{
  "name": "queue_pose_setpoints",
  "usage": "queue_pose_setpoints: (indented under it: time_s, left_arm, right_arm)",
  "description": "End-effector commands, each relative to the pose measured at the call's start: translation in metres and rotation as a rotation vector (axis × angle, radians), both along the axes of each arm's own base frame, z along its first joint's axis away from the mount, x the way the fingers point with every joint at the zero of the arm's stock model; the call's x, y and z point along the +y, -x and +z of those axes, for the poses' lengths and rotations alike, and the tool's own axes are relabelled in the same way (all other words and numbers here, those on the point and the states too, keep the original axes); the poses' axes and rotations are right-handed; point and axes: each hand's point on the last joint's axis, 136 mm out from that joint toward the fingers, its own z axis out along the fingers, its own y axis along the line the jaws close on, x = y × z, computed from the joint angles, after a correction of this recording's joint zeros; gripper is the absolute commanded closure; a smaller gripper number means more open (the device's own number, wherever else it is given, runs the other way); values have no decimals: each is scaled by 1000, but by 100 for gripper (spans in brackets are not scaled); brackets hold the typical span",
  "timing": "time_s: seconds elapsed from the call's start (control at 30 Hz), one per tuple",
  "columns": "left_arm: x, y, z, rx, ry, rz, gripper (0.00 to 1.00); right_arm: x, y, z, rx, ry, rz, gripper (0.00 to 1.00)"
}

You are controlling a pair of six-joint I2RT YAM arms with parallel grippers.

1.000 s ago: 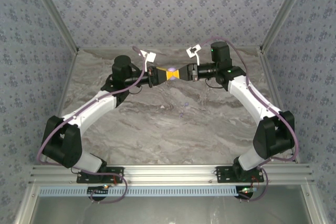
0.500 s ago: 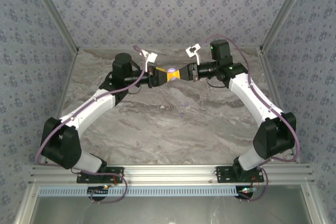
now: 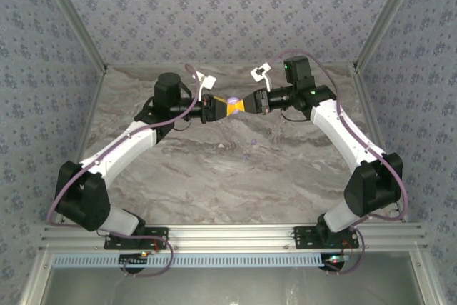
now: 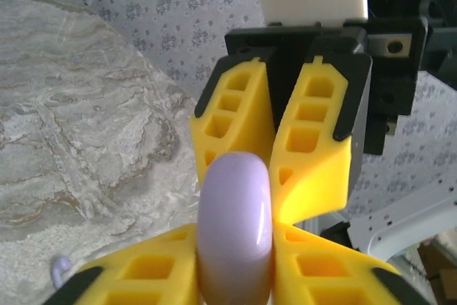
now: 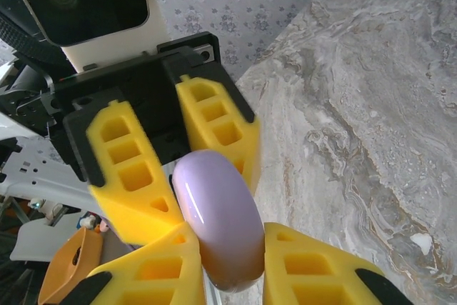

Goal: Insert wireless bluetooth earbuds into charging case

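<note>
- At the far middle of the marble table (image 3: pixel 178 176), toward 12 o'clock in the top view, the two grippers meet tip to tip above the surface.
- The left gripper (image 3: pixel 229 108) comes in from 9 o'clock; its yellow fingers (image 4: pixel 139 276) are clamped on the lilac charging case (image 3: pixel 233 99), one on each broad side of it.
- The right gripper (image 3: pixel 240 105) comes in from 3 o'clock; its fingers (image 5: pixel 314 269) also pinch the case, touching it on both sides.
- The charging case (image 4: pixel 235 226) is a smooth, rounded lilac pebble, closed, held on edge in the air between both pairs of fingers.
- The earbuds (image 3: pixel 250 141) lie loose on the marble as tiny lilac specks at 6 o'clock from the case, well apart from it and from both grippers.
- In the left wrist view, a small lilac piece (image 4: pixel 61 271) lies on the table at 8 o'clock from the case; it is too small to tell its shape.
</note>
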Motion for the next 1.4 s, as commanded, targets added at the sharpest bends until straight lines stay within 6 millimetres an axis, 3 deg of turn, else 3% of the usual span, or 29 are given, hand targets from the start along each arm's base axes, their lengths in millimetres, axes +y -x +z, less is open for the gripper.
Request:
queue_pose_setpoints:
  time_s: [0.0, 0.2, 0.63, 0.83, 1.0, 1.37]
  left_arm:
    - [-5, 1, 13, -35, 14, -27, 81]
    - [-3, 1, 13, -44, 7, -12, 82]
    - [-2, 5, 13, -42, 4, -26, 82]
    - [-3, 7, 14, -44, 7, -37, 82]
    - [-5, 9, 11, -32, 2, -55, 79]
    - [-14, 13, 13, -25, 9, -94, 65]
  right_arm:
    - [6, 8, 21, -55, -26, 39, 74]
    - [-2, 5, 23, -71, -20, 12, 65]
    - [-5, 3, 25, -76, -21, 8, 64]
    - [-4, 5, 25, -72, -26, 16, 70]
    - [-3, 6, 28, -76, -29, 19, 82]
    - [-1, 7, 31, -78, -34, 30, 84]
